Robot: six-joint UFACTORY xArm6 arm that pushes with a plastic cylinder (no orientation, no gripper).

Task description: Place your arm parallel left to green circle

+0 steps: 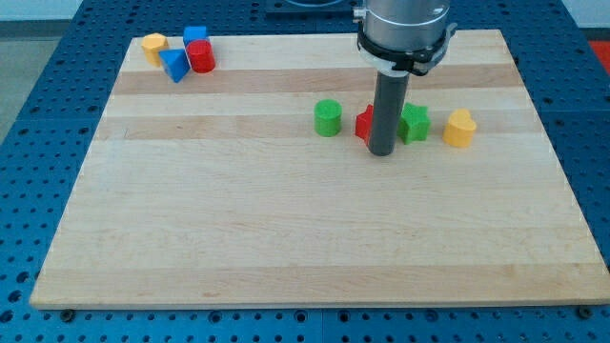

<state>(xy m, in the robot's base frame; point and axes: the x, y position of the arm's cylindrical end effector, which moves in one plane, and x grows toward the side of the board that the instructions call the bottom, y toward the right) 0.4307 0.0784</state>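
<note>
Wood board (pixel 286 238) on blue pegboard. Green circle (pixel 328 118) sits mid-far; my tip (pixel 382 151) is right of it, btwn red block (pixel 365 124) & green star (pixel 415 124). No claw, just a rod; needs to go left past the circle.

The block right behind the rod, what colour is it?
Red. The red block peeks out at the rod's left in the camera view, just above my tip.
</note>
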